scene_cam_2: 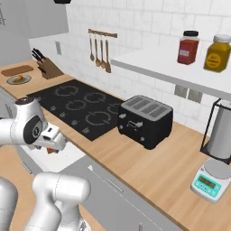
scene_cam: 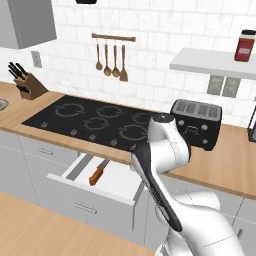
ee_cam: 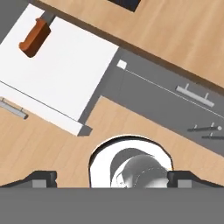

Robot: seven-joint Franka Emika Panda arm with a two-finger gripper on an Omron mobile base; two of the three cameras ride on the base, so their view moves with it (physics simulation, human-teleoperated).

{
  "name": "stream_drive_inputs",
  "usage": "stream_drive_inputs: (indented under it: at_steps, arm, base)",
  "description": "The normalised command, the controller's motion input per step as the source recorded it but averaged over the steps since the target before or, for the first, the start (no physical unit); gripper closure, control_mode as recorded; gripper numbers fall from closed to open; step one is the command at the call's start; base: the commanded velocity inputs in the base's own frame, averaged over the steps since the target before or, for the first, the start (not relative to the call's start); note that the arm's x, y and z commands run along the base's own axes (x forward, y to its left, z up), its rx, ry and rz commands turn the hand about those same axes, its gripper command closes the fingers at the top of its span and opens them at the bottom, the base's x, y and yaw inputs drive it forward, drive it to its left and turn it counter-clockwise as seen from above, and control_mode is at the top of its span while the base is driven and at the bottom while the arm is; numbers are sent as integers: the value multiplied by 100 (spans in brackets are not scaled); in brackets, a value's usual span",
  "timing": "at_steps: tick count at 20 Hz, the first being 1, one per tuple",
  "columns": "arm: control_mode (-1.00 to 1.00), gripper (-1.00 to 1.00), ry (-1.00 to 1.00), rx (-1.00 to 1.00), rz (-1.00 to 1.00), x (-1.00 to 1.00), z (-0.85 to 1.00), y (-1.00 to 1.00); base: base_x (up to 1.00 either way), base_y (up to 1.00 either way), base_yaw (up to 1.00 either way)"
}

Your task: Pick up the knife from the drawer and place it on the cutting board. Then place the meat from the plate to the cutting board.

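Observation:
The drawer (scene_cam: 112, 182) stands pulled out below the hob, white inside. In it lies the knife (scene_cam: 97, 175), orange-red handle toward me and short blade toward the counter. The hand view has the knife (ee_cam: 35, 37) at its upper left on the drawer floor (ee_cam: 65, 70). My gripper (ee_cam: 111, 178) hangs above the wooden floor beside the drawer, well away from the knife, open, with its fingertips (ee_cam: 41, 177) far apart and nothing between them. Far left on the counter, the dark cutting board (scene_cam_2: 17, 70) lies behind the plate (scene_cam_2: 13, 81), which carries the meat (scene_cam_2: 20, 78).
A black hob (scene_cam: 95, 120) covers the counter above the drawer, with a black toaster (scene_cam: 196, 122) to its right. A knife block (scene_cam: 31, 86) stands at the left. Utensils (scene_cam: 111, 60) hang on the wall. A shelf (scene_cam_2: 180, 72) holds jars, and a scale (scene_cam_2: 210, 180) sits at the far right.

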Motion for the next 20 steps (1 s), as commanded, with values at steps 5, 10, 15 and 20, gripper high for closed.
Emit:
stream_drive_inputs:
  at_steps: [5,10,15,20]
  arm:
    - [-100,-100,11,3,-16,53,-40,98]
    - [-100,-100,15,0,0,58,-53,86]
    - [-100,-100,3,0,-2,63,-18,40]
    - [-100,-100,0,1,-1,47,-31,18]
  base:
    - [0,0,0]
    - [0,0,0]
    - [0,0,0]
    - [0,0,0]
